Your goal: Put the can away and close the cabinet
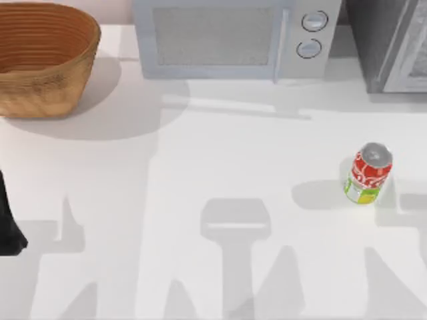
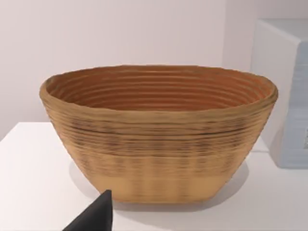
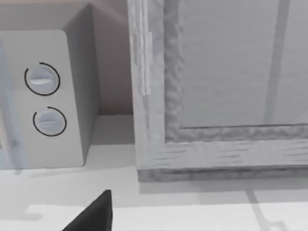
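Observation:
The red soda can point(image 1: 367, 173) stands upright on the white table at the right, free of both grippers. Behind it, at the back right corner, is the grey cabinet point(image 1: 393, 47). The right wrist view faces its lighter framed door panel point(image 3: 216, 96) from close by. A dark part of my right gripper point(image 3: 94, 214) shows low in that view, short of the cabinet. My left arm point(image 1: 8, 223) sits at the table's left edge, far from the can. A dark tip of my left gripper point(image 2: 94, 216) points toward the basket.
A woven brown basket point(image 1: 43, 57) stands at the back left, seen up close in the left wrist view point(image 2: 159, 134). A pale grey microwave point(image 1: 233, 37) with two round knobs point(image 3: 43, 101) stands at the back middle, just left of the cabinet.

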Controlling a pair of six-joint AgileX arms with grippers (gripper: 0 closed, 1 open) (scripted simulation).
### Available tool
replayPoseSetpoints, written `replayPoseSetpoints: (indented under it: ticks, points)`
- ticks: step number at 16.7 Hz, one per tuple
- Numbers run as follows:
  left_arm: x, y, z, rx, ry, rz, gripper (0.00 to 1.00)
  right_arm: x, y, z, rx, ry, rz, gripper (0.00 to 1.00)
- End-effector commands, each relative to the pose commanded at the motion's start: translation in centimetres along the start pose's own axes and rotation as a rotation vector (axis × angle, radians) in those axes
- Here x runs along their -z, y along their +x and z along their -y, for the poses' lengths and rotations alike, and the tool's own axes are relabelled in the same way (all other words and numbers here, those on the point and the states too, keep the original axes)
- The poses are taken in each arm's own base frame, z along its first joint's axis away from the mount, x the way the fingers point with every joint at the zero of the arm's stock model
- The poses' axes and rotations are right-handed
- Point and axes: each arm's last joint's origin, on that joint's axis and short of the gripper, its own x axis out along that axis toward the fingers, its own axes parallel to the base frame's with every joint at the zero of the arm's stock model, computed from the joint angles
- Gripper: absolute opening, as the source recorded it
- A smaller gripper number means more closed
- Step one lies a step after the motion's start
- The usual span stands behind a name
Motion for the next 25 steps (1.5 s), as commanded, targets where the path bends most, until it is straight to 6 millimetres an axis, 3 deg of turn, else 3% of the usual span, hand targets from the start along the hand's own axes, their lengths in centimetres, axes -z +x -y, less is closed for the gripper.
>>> replayPoseSetpoints:
  ticks: [5, 10, 17, 25]
  points:
    - [0.0, 0.0, 0.0, 0.0, 0.0, 0.0, 1.0, 1.8, 3.4, -3.0, 0.002, 0.003, -0.051, 1.0]
    - [0.0, 0.0, 0.0, 0.0, 0.0, 0.0, 1.0, 5.8, 5.3, -6.4, -0.004, -0.009, -0.098, 1.0]
    - [0.0, 0.0, 0.0, 0.0, 0.0, 0.0, 1.0, 11.2, 4.9, -9.2, -0.015, -0.027, -0.135, 1.0]
    - [0.0, 0.0, 0.0, 0.0, 0.0, 0.0, 1.0, 12.1, 4.6, -9.4, -0.014, -0.031, -0.142, 1.0]
